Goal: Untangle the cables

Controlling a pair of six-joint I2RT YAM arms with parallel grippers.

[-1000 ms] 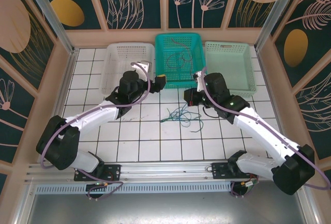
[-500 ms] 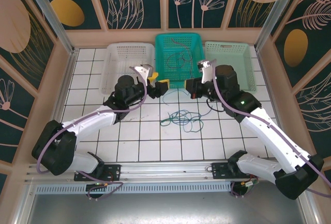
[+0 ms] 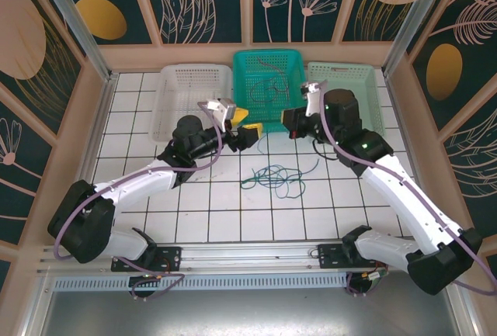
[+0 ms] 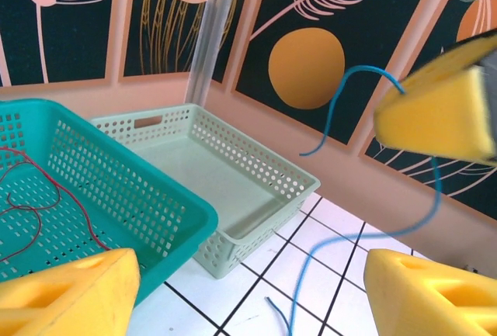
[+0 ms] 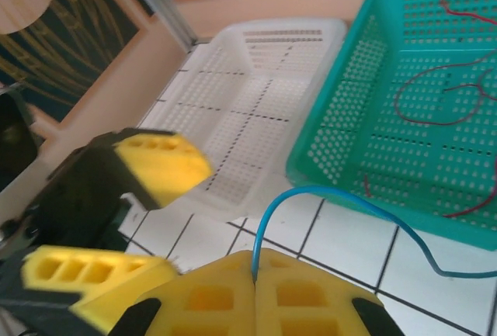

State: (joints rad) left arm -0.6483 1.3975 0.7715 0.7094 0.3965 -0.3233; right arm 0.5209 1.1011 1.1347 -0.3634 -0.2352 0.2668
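Tangle of cables, green and blue, loose on white tiles between arms; above it, right gripper clenched on blue cable, strand pinched between yellow pads, trailing down toward tiles; left gripper just beside, facing it, jaws spread, grasping nothing, blue strand hanging ahead of them; behind, teal basket holding red cables; white basket left of it; pale green basket right.
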